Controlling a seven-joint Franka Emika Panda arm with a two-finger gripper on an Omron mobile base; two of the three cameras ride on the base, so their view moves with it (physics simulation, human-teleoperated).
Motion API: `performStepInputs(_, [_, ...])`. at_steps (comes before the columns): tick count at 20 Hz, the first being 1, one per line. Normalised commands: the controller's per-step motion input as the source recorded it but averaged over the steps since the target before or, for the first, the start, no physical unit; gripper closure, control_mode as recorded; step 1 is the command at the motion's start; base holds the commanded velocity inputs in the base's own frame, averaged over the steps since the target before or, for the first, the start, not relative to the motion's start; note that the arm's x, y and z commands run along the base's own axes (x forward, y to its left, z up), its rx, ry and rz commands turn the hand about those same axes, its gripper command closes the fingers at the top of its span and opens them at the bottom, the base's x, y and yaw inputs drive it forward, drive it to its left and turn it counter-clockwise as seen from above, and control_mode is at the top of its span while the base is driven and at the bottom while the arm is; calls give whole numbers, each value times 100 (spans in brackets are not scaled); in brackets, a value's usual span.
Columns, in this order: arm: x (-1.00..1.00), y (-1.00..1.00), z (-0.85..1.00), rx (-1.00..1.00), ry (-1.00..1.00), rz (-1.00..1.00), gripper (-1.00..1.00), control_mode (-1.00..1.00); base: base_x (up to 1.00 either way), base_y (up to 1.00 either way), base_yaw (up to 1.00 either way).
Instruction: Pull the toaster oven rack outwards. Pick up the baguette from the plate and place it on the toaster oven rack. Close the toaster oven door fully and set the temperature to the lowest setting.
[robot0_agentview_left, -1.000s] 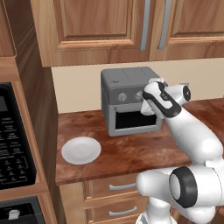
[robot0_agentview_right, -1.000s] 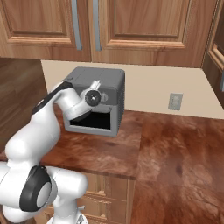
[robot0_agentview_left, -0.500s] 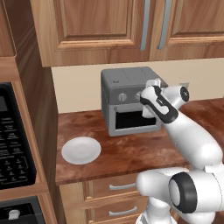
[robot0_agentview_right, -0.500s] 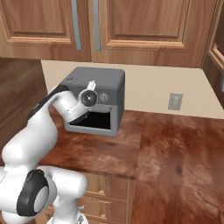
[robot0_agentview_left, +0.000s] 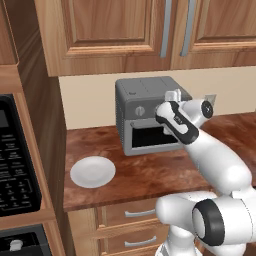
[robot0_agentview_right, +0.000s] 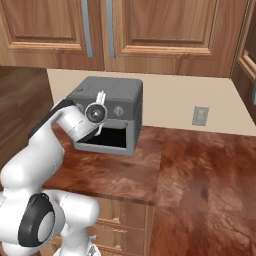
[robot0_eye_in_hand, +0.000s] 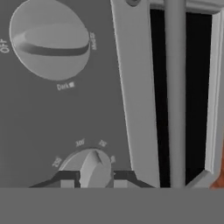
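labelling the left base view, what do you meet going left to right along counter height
black microwave → plate → toaster oven → gripper at the oven's knobs

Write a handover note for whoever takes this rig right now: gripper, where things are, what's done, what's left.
Gripper: fingers straddle the temperature knob on the toaster oven; whether they are clamped on it can't be told.
Door: closed, glass dark, so the rack and baguette can't be checked.
Plate: bare, on the counter left of the oven.
Done: bread is off the plate and the door is shut.
Left: turn the knob to its lowest setting; its present setting can't be read for sure, so check it in the hand view before letting go.
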Motion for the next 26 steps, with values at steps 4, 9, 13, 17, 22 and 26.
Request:
performStepInputs(4, [0, 15, -7, -21, -2, 13, 100, -100, 0, 0, 0])
performStepInputs(9, [0, 12, -9, -22, -7, 16, 100, -100, 0, 0, 0])
performStepInputs(13, [-1, 13, -8, -22, -12, 15, 100, -100, 0, 0, 0])
performStepInputs(17, [-12, 21, -8, -24, -12, 14, 100, -100, 0, 0, 0])
performStepInputs(22, [-17, 27, -1, -24, -13, 15, 100, -100, 0, 0, 0])
performStepInputs(26, [-14, 36, -7, -28, -4, 17, 100, -100, 0, 0, 0])
